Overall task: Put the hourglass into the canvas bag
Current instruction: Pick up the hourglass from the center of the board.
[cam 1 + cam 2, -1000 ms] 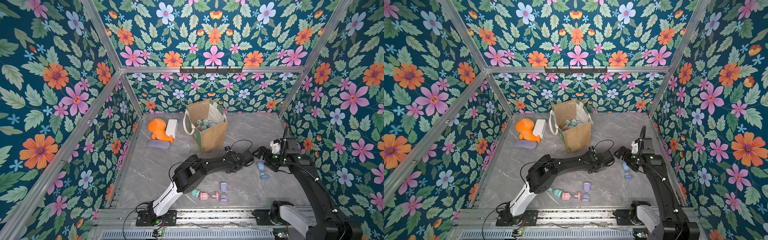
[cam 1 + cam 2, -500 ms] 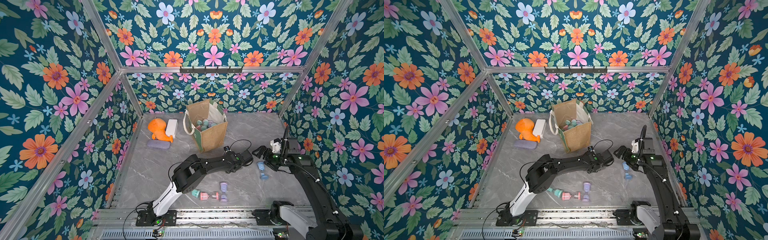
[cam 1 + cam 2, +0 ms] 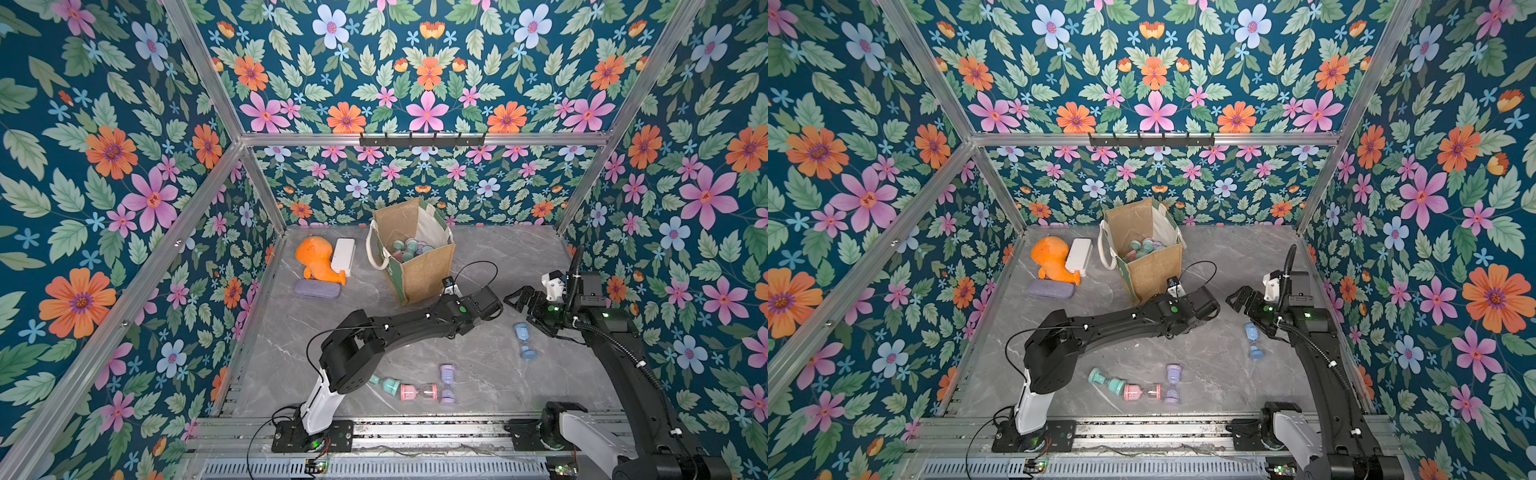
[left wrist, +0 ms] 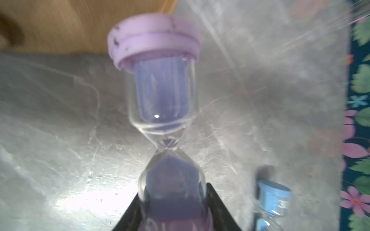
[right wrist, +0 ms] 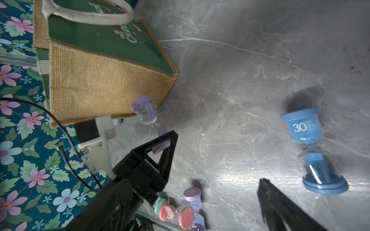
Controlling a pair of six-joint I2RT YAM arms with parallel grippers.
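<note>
With the left hand [image 5: 163,143] clamped on one end of the lilac hourglass [image 4: 163,90] and the right hand [image 3: 521,311] apart, the off-centre hold may let it pivot and strike the canvas bag [image 5: 104,86].

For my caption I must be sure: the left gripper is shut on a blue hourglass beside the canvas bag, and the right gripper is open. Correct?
Only the colour is wrong: the left gripper is shut on a purple hourglass, as the left wrist view shows. It is beside the canvas bag, and the right gripper is open.
</note>
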